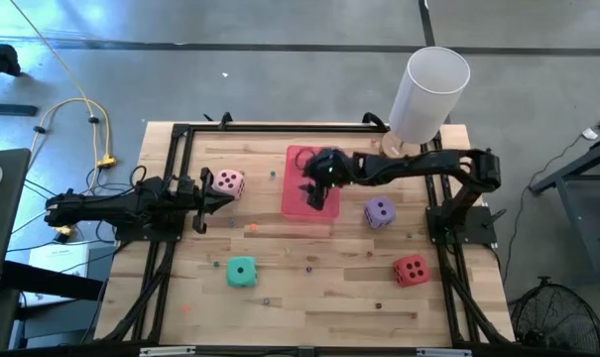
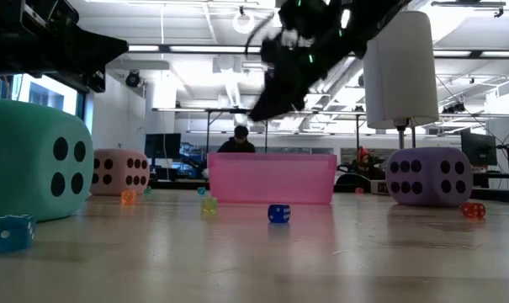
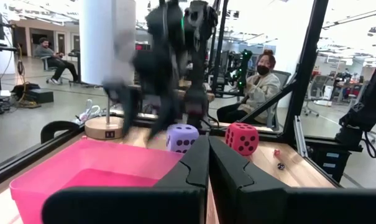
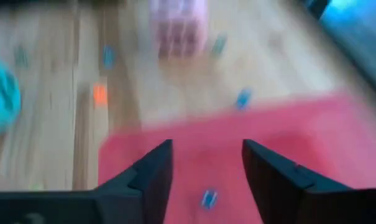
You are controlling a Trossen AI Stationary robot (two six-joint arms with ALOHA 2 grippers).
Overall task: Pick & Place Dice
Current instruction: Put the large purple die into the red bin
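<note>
The pale pink die sits on the table near the left arm, the purple die right of the flat pink tray, the teal die and the red die nearer the near edge. My right gripper hangs open and empty above the tray, raised clear of it in the low view. My left gripper is shut, raised just left of the pink die, pointing toward the tray; nothing shows between its fingers.
A tall white cylinder on a wooden base stands at the far edge, right of the tray. Several tiny coloured dice lie scattered on the wood, such as a blue one. A dark frame borders the table. People sit in the room beyond.
</note>
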